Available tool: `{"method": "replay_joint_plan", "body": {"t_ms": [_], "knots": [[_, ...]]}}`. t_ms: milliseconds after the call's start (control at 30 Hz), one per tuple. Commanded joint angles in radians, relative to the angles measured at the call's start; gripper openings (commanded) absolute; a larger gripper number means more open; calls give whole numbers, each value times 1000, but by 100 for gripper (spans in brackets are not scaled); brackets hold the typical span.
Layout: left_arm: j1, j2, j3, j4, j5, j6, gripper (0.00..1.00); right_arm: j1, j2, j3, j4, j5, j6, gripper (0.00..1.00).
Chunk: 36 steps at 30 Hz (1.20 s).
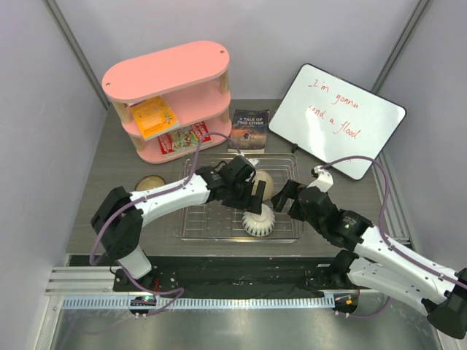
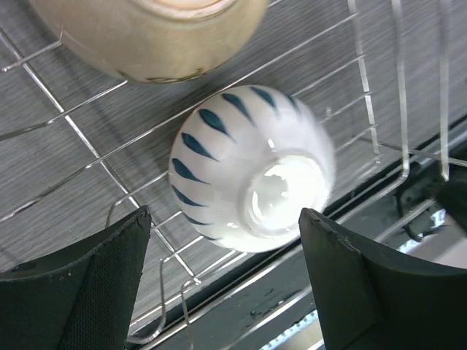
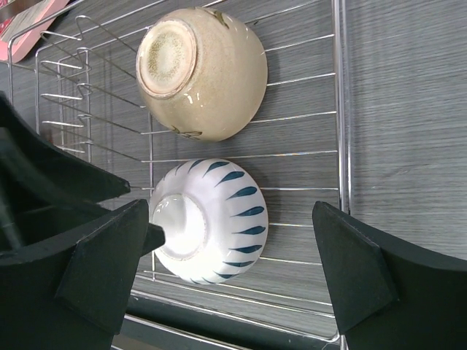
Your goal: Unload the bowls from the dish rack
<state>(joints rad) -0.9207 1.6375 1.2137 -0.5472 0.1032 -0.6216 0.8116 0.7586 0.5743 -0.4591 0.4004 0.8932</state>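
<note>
Grey wood-grain desk [image 1: 102,186], silver wire dish rack [image 1: 286,232] mid-frame: upturned white blue-striped bowl [image 1: 258,222] at its lower edge, beige glazed bowl [image 1: 265,182] just above. Both stand open: left claw [image 2: 225,219] just above the white one, right claw [image 3: 232,211] nearby. Likely next: lower, close, lift.

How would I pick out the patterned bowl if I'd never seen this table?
Find the silver wire dish rack in the middle of the table. Two bowls rest in it; take the white bowl at its near edge. Unlike the beige bowl behind it, it carries dark blue teardrop stripes.
</note>
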Motion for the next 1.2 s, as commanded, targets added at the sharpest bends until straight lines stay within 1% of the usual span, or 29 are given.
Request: {"method": "replay_joint_plan", "body": {"t_ms": [0, 133, 400, 433, 567, 667, 867, 967, 1033, 1100, 1133, 1167], "knots": [[3, 30, -6, 43, 18, -1, 82, -3, -30, 44, -64, 67, -2, 100], [3, 38, -19, 58, 13, 0, 84, -3, -56, 36, -64, 80, 0, 100], [6, 100, -14, 82, 76, 17, 85, -5, -19, 24, -55, 54, -13, 100], [6, 111, -19, 95, 111, 20, 86, -5, -16, 22, -53, 51, -13, 100], [17, 130, -43, 125, 174, 26, 86, -6, -4, 18, -44, 38, -17, 100], [37, 146, -83, 173, 263, 16, 86, -5, 5, 16, -30, 23, -17, 100], [59, 186, -125, 234, 384, -10, 86, -5, 25, 12, -13, 6, -16, 100], [59, 205, -123, 243, 409, -16, 86, -3, 31, 4, -9, 5, -14, 100], [59, 202, -123, 248, 414, -17, 85, -5, 33, -2, -3, 3, -11, 100], [59, 199, -120, 253, 420, -18, 83, -5, 33, -8, 2, 6, -10, 100], [59, 193, -118, 253, 420, -18, 81, -5, 31, -11, 3, 6, -7, 100], [59, 190, -114, 253, 418, -20, 76, -5, 33, -14, 4, 6, -7, 100]]}}
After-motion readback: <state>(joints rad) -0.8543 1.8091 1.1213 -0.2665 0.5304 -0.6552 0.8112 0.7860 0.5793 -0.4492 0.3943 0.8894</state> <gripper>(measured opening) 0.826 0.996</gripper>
